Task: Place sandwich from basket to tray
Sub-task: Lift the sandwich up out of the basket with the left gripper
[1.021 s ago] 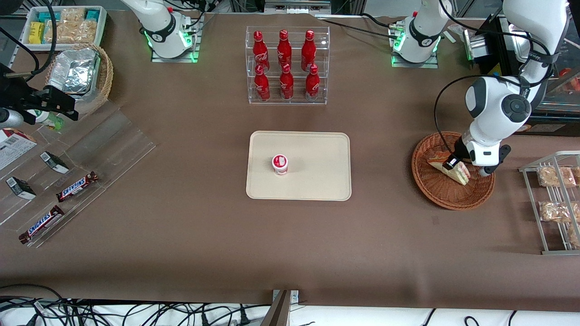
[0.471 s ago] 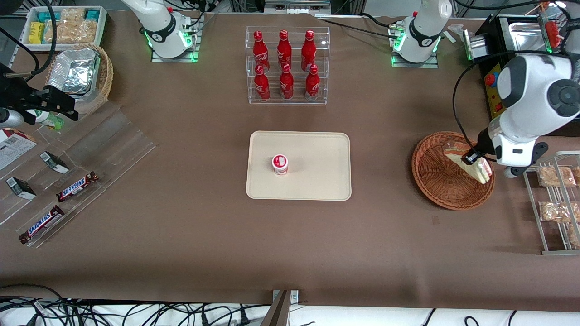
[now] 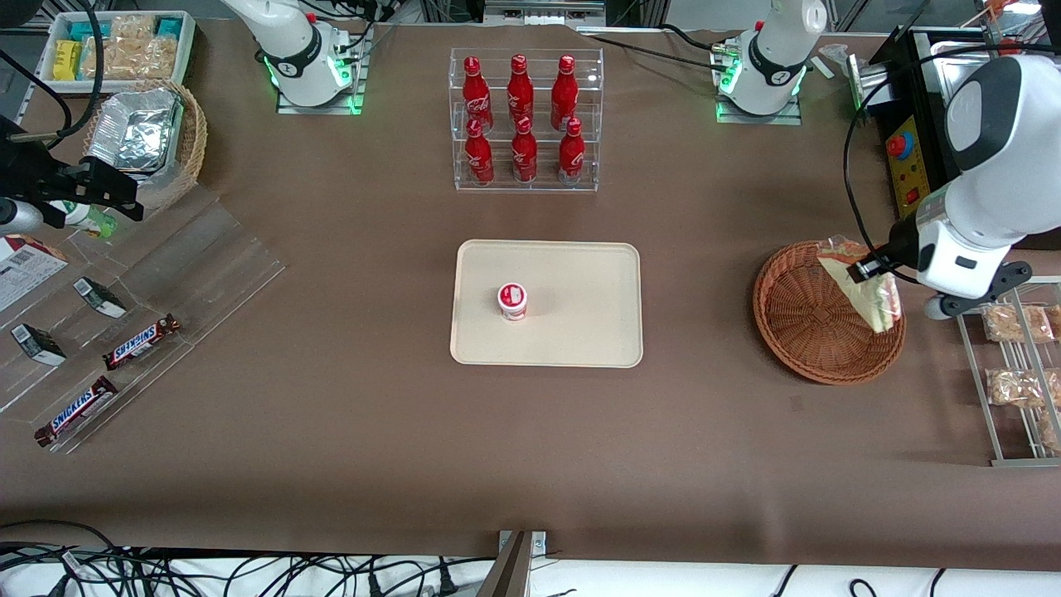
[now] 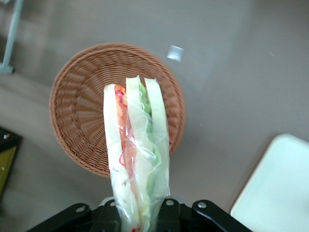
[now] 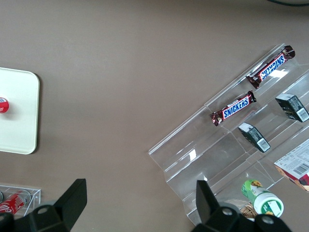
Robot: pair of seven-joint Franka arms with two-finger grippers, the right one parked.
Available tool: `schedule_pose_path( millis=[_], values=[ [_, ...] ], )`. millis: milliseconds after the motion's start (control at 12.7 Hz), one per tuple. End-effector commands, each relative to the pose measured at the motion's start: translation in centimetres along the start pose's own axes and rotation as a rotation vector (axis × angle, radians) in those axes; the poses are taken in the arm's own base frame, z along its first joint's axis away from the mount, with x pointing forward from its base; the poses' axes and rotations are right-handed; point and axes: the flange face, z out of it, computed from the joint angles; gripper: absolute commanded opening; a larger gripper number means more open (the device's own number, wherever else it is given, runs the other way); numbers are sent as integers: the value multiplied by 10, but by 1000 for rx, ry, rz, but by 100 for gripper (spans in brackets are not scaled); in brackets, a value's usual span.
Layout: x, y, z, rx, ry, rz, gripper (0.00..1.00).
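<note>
My left gripper (image 3: 872, 268) hangs above the working arm's end of the reddish-brown wicker basket (image 3: 808, 332), shut on the wrapped sandwich (image 3: 866, 292). The wedge dangles clear of the basket floor. In the left wrist view the sandwich (image 4: 136, 154) shows pale bread with red and green layers, pinched between the gripper (image 4: 141, 217) fingers, with the basket (image 4: 82, 111) below it. The cream tray (image 3: 580, 340) lies at the table's middle, toward the parked arm from the basket, and its corner (image 4: 275, 188) shows in the wrist view.
A small red-lidded cup (image 3: 512, 300) stands on the tray. A clear rack of red bottles (image 3: 524, 120) stands farther from the camera than the tray. A wire rack with bagged snacks (image 3: 1015, 356) sits beside the basket. Snickers bars (image 3: 141, 342) lie on a clear stand at the parked arm's end.
The gripper has lifted the sandwich up out of the basket and drifted toward the working arm's end; the wedge now hangs in the air instead of resting on the wicker.
</note>
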Motion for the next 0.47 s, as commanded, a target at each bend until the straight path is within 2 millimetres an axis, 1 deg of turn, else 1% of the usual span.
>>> schedule_pose_path(
  millis=[0, 79, 157, 314, 393],
  values=[
    [-17, 43, -17, -22, -4, 258, 1],
    [-27, 62, -20, -28, 2, 324, 1],
    [-35, 76, -21, -34, 3, 386, 1],
    [-56, 109, -23, -76, 0, 463, 1],
    [-63, 120, -23, -86, 7, 483, 1]
  ],
)
